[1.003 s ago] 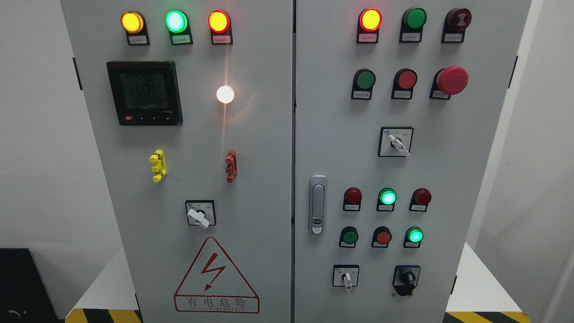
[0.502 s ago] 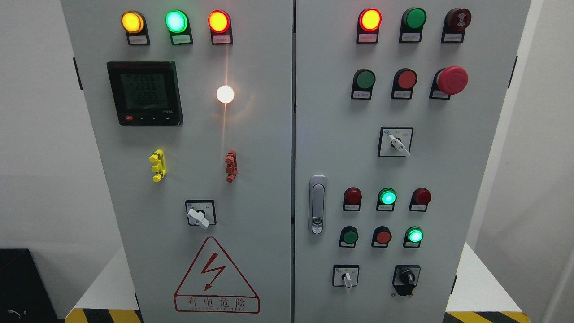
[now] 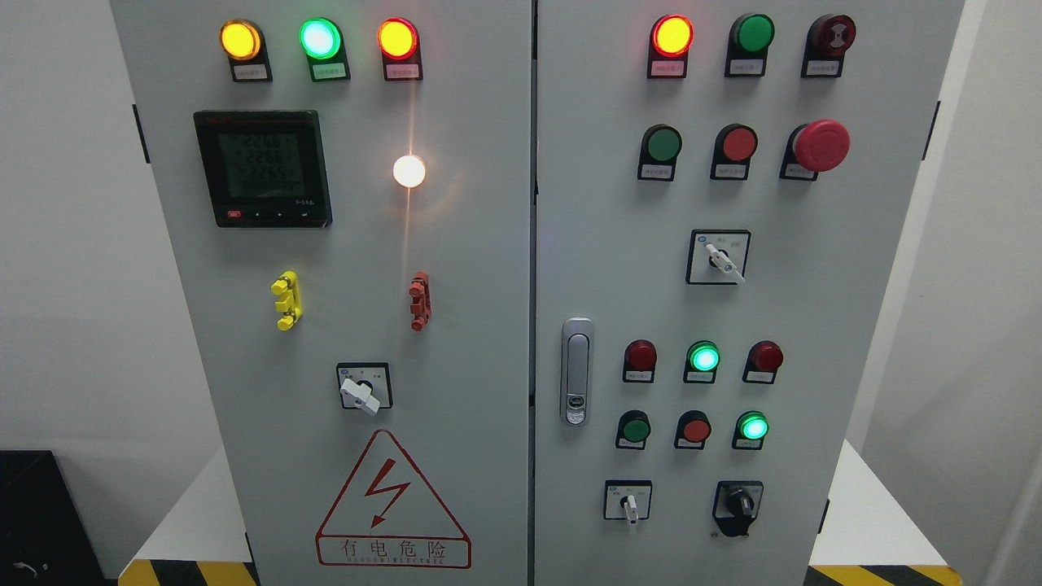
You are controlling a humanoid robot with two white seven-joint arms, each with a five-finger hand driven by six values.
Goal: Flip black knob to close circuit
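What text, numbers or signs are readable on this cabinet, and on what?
"有电危险": in the red box under the warning triangle with its lightning bolt, left door.
Small Latin line beneath it: too blurred to read.
Digital meter: three rows of digits starting "22", the rest too dim to be sure of.
Label tags under the lamps and buttons, e.g.: too small.
Plate around the black knob: no legible marks.
Selector switch plate: characters unreadable.
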